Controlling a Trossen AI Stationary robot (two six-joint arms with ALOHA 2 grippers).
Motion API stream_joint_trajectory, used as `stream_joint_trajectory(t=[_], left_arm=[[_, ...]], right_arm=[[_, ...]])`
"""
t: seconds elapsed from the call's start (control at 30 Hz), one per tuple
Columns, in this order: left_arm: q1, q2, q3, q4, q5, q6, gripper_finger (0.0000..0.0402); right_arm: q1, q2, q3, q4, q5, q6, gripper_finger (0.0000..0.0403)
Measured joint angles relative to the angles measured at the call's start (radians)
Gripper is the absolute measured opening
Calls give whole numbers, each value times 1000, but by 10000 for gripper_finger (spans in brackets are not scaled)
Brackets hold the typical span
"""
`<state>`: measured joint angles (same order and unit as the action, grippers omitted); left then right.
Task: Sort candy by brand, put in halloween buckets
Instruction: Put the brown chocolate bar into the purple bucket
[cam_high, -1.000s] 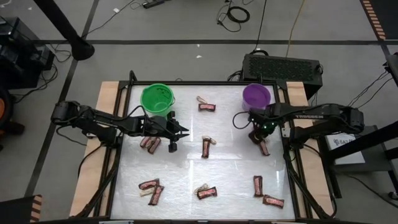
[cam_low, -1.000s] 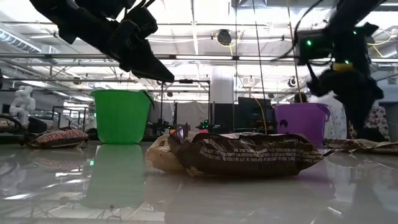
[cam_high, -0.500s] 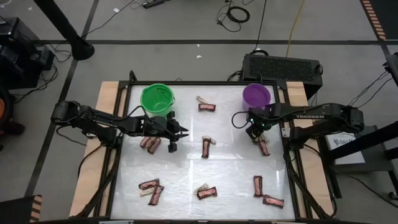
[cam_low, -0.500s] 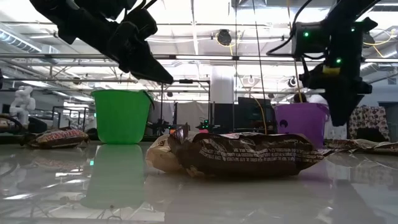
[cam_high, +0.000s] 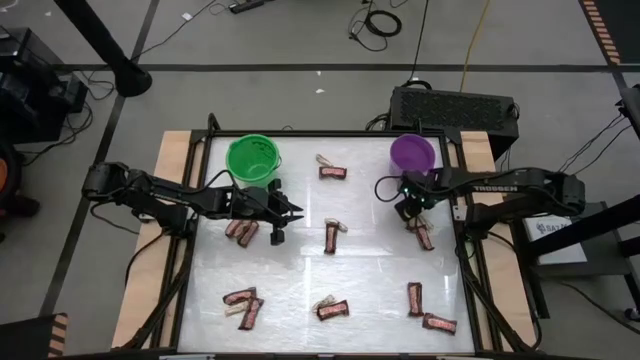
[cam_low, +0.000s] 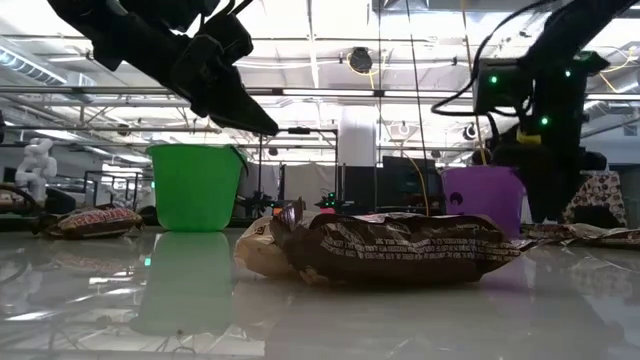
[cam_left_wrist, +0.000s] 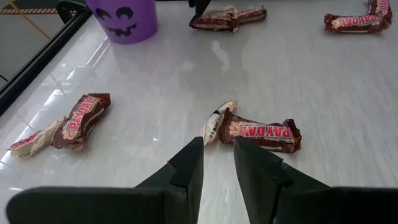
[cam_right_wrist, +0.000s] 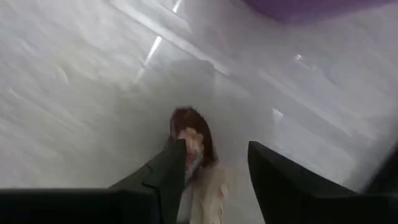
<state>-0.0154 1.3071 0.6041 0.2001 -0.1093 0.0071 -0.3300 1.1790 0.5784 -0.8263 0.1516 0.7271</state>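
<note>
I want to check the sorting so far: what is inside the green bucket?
From above, the green bucket shows only its own green floor, no candy. The low view shows just its outer wall, so it adds nothing. The part under the near rim stays hidden.

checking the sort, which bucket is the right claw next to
The purple bucket; the right claw sits just in front of it, while the green bucket stands by the left arm.

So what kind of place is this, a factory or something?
More likely a robotics lab or workshop: a white work table on a bare concrete floor, loose cables trailing across it, and exposed ceiling beams with strip lighting behind.
</note>
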Motion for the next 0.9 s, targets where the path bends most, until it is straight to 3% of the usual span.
stream_joint_trajectory(t=[0.3,0.5,0.9], left_arm=[[0,0,0,0,0,0,98],[0,0,0,0,0,0,98],[1,0,0,0,0,0,98]], right_arm=[[-5,0,-66,79,4,8,126],[-6,-3,-115,149,-47,9,100],[15,-4,17,142,-56,-145,82]])
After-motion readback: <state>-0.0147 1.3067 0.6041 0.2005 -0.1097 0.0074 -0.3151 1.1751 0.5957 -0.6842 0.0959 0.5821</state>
